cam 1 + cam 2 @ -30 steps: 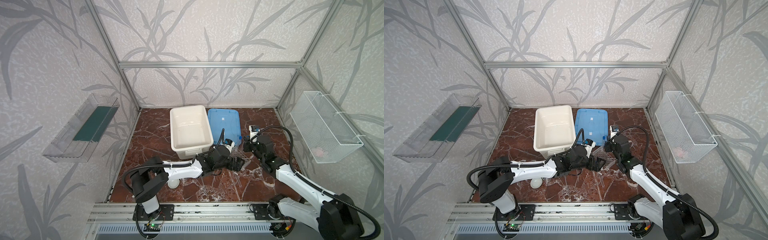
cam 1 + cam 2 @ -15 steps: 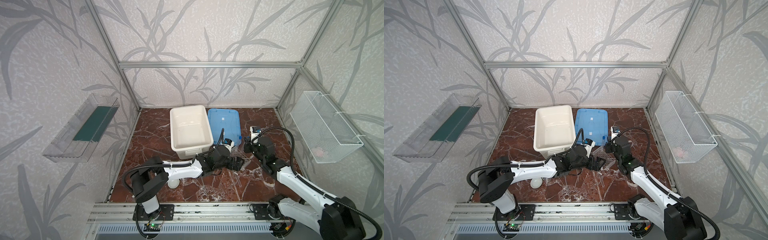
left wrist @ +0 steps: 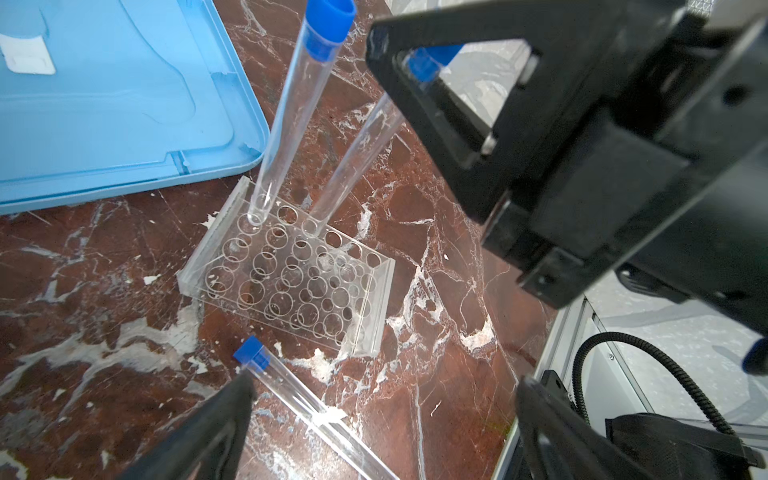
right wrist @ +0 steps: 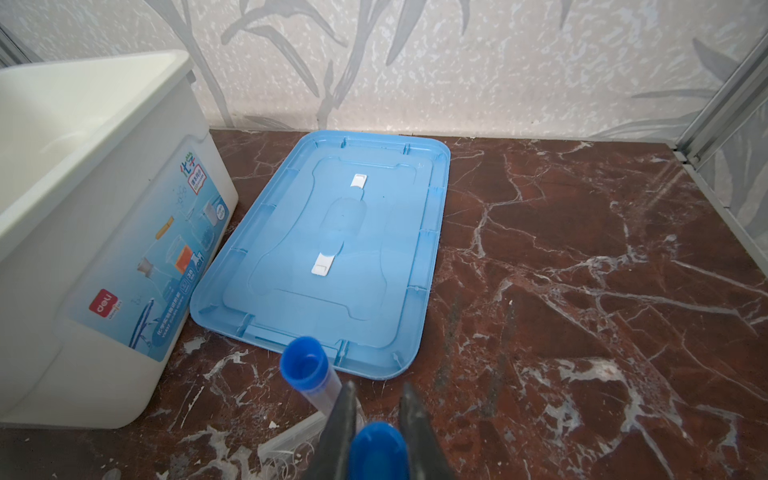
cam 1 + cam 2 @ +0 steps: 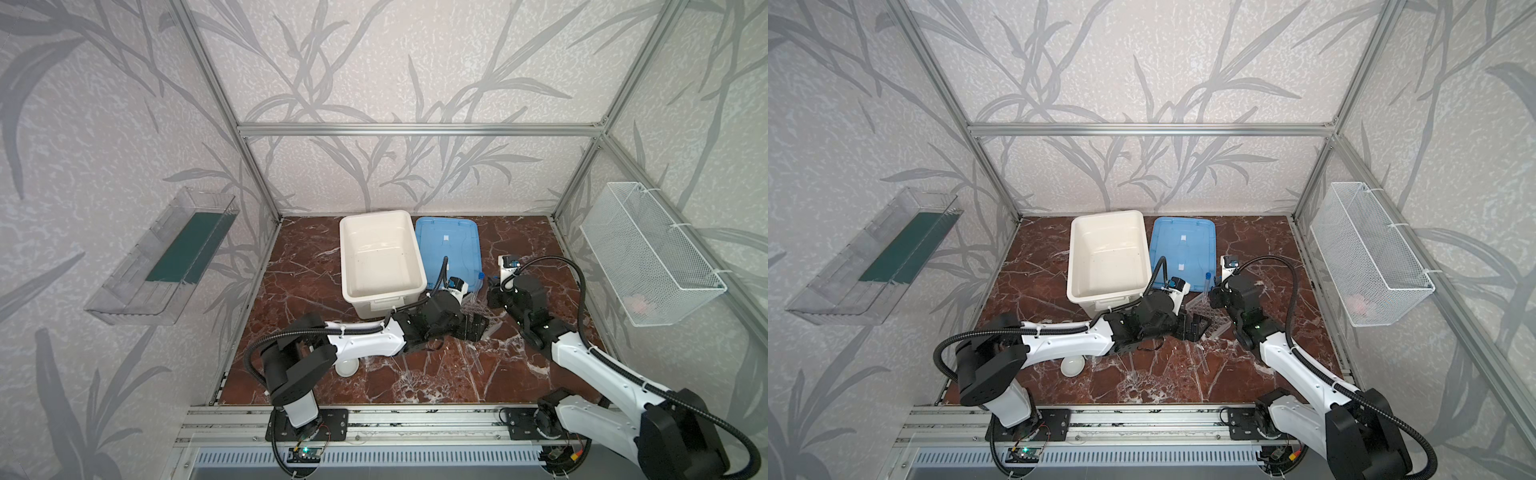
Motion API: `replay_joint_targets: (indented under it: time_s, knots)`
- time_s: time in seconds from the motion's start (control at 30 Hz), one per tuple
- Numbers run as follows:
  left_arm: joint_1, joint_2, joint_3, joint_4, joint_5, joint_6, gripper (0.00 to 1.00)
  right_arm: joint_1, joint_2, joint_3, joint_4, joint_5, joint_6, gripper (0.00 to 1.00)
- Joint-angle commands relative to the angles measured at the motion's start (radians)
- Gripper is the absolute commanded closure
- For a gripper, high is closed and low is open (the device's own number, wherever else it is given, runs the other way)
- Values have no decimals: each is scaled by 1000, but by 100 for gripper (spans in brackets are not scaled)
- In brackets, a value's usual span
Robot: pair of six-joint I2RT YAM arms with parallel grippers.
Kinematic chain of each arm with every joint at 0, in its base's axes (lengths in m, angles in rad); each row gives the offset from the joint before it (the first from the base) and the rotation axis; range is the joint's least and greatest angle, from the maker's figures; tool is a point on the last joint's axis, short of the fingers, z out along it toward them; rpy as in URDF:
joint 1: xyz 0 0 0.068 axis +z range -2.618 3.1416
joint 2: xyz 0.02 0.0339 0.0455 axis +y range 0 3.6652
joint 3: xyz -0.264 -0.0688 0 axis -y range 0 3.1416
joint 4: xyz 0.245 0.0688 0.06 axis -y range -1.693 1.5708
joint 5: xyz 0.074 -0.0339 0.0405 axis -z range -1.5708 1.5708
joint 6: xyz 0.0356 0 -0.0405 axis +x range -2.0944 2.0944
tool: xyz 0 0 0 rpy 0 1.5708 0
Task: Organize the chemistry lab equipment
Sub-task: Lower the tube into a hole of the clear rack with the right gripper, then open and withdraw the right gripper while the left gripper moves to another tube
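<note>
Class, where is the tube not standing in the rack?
In the left wrist view the tube lies flat on the marble beside the rack, cap nearest it.

White tub (image 5: 376, 249) upright on marble tabletop (image 5: 307, 270); blue lid (image 5: 451, 241) flat just beside it; wire basket (image 5: 642, 249), clear tray (image 5: 137, 291) on side walls.

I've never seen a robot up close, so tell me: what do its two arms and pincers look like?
The left arm and right arm are white tubes with chunky black joints. A black ribbed cable loops along each, and a small white camera sits at each wrist. The left gripper and right gripper are black, each with two tapering fingers.
</note>
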Motion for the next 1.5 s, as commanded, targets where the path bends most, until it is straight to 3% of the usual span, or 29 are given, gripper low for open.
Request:
replay_joint_targets:
  time_s: [0.0,0.23,0.33,0.43,0.6,0.87,1.13,1.47]
  knots:
    - [-4,9,-9,9,-22,-17,1,-1,22,-10,23,-8,2,81]
    - [-5,7,-12,1,-40,-19,1,-1,11,-10,5,-9,13,70]
    - [-11,1,3,-56,-81,-12,1,-1,-34,-11,-20,10,33,59]
    - [-23,-11,24,-131,-138,17,1,-1,-98,-10,-67,29,56,44]
    - [-49,-11,82,-301,-220,78,5,-4,-251,17,-257,64,148,1]
    - [-77,140,273,-564,-213,137,12,-19,-384,121,-673,49,271,1]
    - [-92,307,470,-766,-198,148,17,-22,-586,82,-795,73,307,1]
    - [-100,425,598,-865,-209,156,26,-25,-649,80,-833,94,279,1]
